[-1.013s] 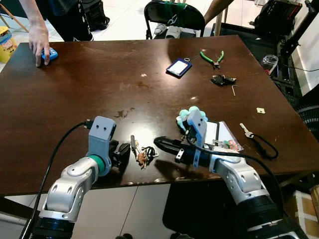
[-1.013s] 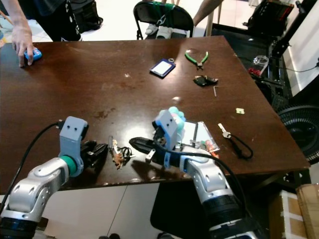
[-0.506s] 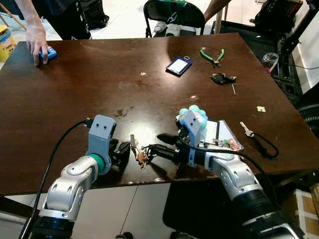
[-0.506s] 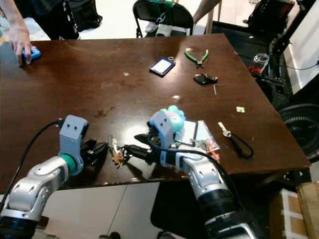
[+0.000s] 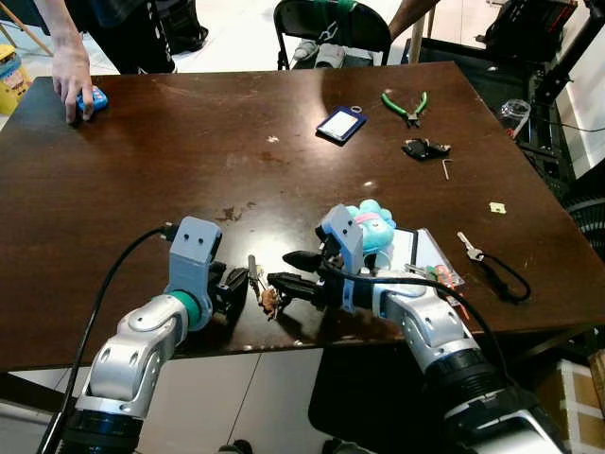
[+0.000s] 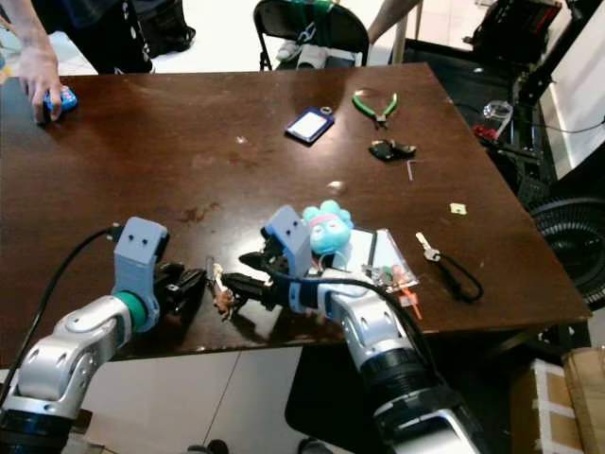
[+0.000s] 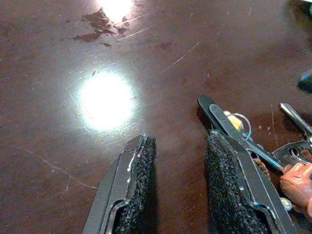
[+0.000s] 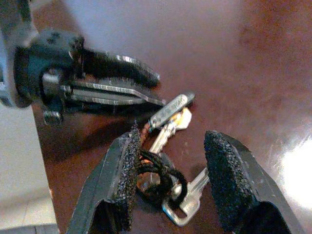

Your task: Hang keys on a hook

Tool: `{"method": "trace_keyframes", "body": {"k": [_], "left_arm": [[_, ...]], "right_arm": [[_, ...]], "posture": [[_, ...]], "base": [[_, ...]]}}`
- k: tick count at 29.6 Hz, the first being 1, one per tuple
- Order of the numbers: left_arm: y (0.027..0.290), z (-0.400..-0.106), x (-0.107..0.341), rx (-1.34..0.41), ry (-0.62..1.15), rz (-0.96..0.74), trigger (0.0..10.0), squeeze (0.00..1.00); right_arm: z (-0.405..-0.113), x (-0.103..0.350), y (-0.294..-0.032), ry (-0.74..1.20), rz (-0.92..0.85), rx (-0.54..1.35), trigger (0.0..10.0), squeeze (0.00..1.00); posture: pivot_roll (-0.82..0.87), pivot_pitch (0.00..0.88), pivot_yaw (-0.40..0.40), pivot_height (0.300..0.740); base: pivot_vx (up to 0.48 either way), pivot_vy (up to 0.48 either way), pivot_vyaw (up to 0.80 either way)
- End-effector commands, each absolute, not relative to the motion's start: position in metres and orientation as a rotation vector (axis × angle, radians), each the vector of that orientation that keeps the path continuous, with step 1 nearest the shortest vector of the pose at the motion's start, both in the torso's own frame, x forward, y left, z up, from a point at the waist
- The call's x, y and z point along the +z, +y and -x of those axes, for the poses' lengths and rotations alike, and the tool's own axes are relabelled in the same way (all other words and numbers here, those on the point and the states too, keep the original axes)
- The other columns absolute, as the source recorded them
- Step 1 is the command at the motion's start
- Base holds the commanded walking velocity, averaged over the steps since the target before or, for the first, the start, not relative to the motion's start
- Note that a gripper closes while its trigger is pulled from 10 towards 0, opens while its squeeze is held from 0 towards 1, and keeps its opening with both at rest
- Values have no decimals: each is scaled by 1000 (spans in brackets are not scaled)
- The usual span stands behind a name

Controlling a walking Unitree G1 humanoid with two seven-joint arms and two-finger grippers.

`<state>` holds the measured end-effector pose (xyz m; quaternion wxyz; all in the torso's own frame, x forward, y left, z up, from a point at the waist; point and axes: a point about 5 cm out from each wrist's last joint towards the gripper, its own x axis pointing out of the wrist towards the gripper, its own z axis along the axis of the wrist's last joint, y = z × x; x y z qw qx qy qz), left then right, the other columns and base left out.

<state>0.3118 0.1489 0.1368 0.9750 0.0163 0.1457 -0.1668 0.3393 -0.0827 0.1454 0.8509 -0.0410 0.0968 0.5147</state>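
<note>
The right gripper (image 8: 168, 187) has its two padded fingers (image 8: 225, 178) spread apart over the bunch of keys (image 8: 168, 161), which lies flat on the table between them: the black cord loop touches the inner face of one finger, and the silver keys and a dark flat tag fan out past the fingertips. From the head views, this gripper (image 5: 284, 271) reaches in from the right, low over the wood, with its tips at the keys (image 5: 267, 295).

The left gripper (image 7: 178, 151) faces it from the other side, fingers also apart, tips resting near the table with the bunch just beside one finger. Its black body (image 8: 53, 80) shows beyond the keys in the right wrist view.

The keys sit near the front edge of the dark brown wooden table (image 5: 189, 151), whose top is scratched and glares under the light. Just right of the right arm lie a turquoise plush toy (image 5: 373, 227) and a clear card holder (image 5: 425, 260); further right, a key on a black strap (image 5: 487, 265). Well apart toward the far side are a blue card pouch (image 5: 339, 125), green pliers (image 5: 404, 107) and a black key fob (image 5: 423, 148). A person's hand (image 5: 71, 80) rests on a blue object at the far left corner. A black chair (image 5: 331, 28) stands behind the table on a pale tiled floor.
</note>
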Motion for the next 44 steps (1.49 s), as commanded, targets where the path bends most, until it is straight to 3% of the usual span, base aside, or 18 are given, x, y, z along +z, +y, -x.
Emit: {"method": "trace_keyframes", "body": {"k": [1,8,9,11,12,14,21,23,24,26,27,29,30,42,43,44], "left_arm": [[152,-306,119,-322,377,-23,10000,0],[153,-305,119,-314,377,-17,10000,0],[153,-305,119,-315,377,-16,10000,0],[153,-305,119,-315,377,-16,10000,0],[152,-305,119,-316,377,-16,10000,0],[152,-305,119,-319,377,-17,10000,0],[152,-306,119,-319,377,-18,10000,0],[152,-306,119,-319,378,-18,10000,0],[153,-306,119,-319,378,-19,10000,0],[153,-306,119,-319,378,-19,10000,0],[153,-306,118,-319,379,-19,10000,0],[153,-306,118,-318,380,-20,10000,0],[153,-307,118,-318,380,-20,10000,0],[153,-307,118,-320,380,-20,10000,0],[153,-307,119,-321,376,-16,10000,0],[153,-307,119,-321,376,-16,10000,0]], "right_arm": [[-336,137,-80,236,125,1113,10000,0],[-328,131,-79,264,164,1174,10000,0],[-329,130,-80,263,167,1172,8902,0],[-329,130,-80,263,167,1172,8902,0],[-329,130,-81,262,167,1170,7176,0],[-330,130,-82,260,166,1166,4941,0],[-330,131,-82,257,165,1165,4706,0],[-331,131,-82,254,165,1164,4353,0],[-331,132,-82,249,165,1162,3451,0],[-331,132,-82,249,165,1162,3451,0],[-331,133,-83,245,165,1160,2078,0],[-332,133,-84,241,164,1155,1647,0],[-332,135,-84,233,160,1150,0,0],[-333,148,-86,154,107,1136,0,0],[-333,158,-86,89,67,1114,10000,0],[-333,158,-86,89,67,1114,10000,0]], "posture": [[-26,180,71,740],[-29,182,71,740],[-29,182,71,740],[-29,182,71,740],[-32,182,74,740],[-32,182,74,740],[-32,182,76,740],[-31,181,77,740],[-32,179,78,740],[-32,179,78,740],[-34,178,80,740],[-34,178,80,740],[-34,178,80,740],[-37,173,82,740],[-36,170,79,740],[-36,170,79,740]], "base": [[0,0,0],[0,0,0],[0,0,0],[0,0,0],[0,0,0],[0,0,0],[0,0,0],[0,0,0],[0,0,0],[0,0,0],[0,0,0],[0,0,0],[0,0,0],[0,0,0],[0,0,0],[0,0,0]]}}
